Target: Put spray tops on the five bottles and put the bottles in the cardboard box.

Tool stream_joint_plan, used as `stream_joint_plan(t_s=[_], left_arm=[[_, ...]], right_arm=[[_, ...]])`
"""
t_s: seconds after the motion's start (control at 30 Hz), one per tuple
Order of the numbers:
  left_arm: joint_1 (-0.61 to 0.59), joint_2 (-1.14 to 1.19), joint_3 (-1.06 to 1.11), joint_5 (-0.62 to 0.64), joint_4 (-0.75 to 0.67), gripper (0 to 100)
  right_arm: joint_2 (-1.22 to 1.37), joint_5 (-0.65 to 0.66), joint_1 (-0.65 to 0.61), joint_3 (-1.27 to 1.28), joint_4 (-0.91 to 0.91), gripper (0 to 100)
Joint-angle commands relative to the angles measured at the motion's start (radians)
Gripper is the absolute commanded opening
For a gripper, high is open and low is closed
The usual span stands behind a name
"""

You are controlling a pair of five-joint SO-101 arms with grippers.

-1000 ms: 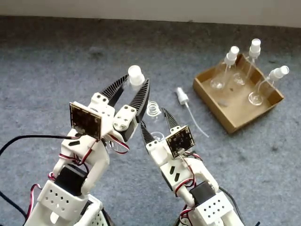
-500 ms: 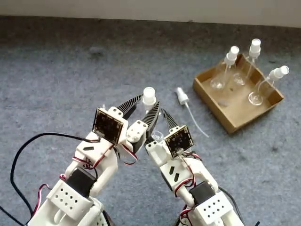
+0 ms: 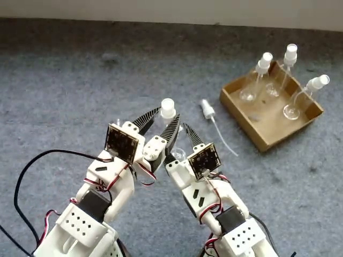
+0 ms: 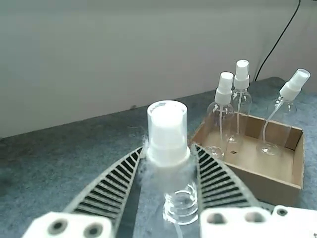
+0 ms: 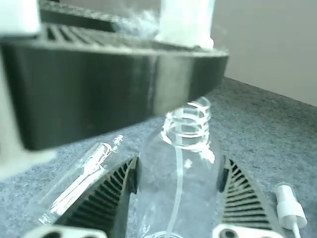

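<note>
My left gripper is shut on a white spray top. It holds the top just above the threaded neck of a clear bottle, and the top's thin tube runs down inside that bottle. Holding the bottle upright is my right gripper, shut on its body. At the right stands the cardboard box with three capped bottles in it. A loose spray top lies on the carpet between the arms and the box.
Another clear bottle without a top lies on its side on the grey carpet close to my right gripper. A pale wall runs along the far edge. Open carpet stretches to the far left.
My left gripper has carried the spray top down and a little sideways, bringing it over the bottle held by my right gripper. The right arm has not moved.
</note>
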Motion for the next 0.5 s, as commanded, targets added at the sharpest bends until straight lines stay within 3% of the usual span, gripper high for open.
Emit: stream_joint_plan(t_s=[0.0, 0.3, 0.47], left_arm=[[-0.025, -0.002, -0.027, 0.002, -0.023, 1], [-0.025, -0.001, -0.166, 0.040, 0.149, 1], [-0.031, 0.116, -0.236, 0.063, 0.160, 1]], right_arm=[[-0.013, 0.000, -0.001, 0.116, -0.001, 17.9], [-0.013, 0.000, -0.001, 0.116, -0.001, 17.9], [-0.013, 0.000, -0.001, 0.116, -0.001, 17.9]])
